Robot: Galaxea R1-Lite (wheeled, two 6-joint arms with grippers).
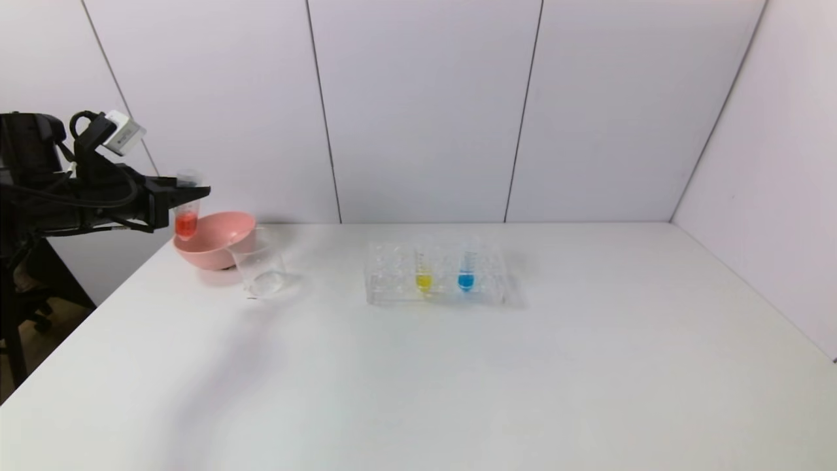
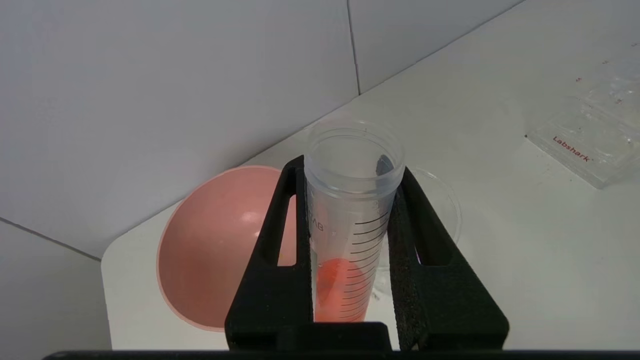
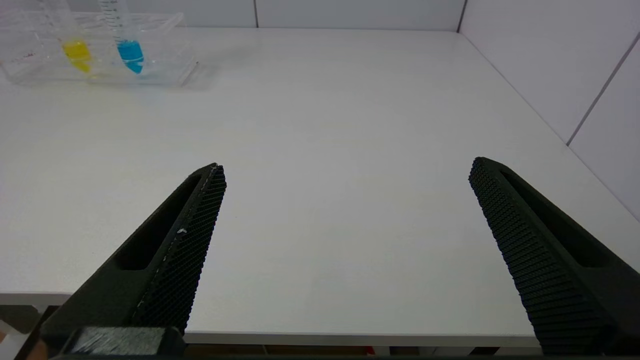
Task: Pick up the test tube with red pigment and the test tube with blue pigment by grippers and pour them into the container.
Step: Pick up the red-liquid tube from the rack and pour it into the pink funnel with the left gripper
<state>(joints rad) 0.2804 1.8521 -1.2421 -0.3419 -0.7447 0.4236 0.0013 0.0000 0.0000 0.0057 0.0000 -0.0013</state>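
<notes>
**A:** What do you see, from the biggest thing down?

**B:** First the white matte table (image 1: 458, 366), smooth and flat. On it, near the centre, I see the clear plastic rack (image 1: 437, 275), a low rectangular block. At about ten o'clock from the rack stands the pink bowl (image 1: 216, 241), round and glossy, and touching its front is the container (image 1: 260, 269), a clear straight-sided beaker.

**A:** And the tubes?

**B:** The test tube with blue pigment (image 1: 465, 269) stands upright in the rack, just at three o'clock of a yellow tube (image 1: 424, 271). The test tube with red pigment (image 1: 187, 210) I hold in the left gripper (image 1: 189, 191), upright, in the air above the bowl's left rim.

**A:** How is the grip?

**B:** The left wrist view shows what the head view does not: both black rough fingers (image 2: 420, 240) press the tube's graduated wall, and the word "Labshark" is on the rack. The right gripper (image 3: 347, 172) appears only in its own wrist view, spread wide with nothing between, above the table's near edge; the fingers have a fine ribbed texture.
</notes>
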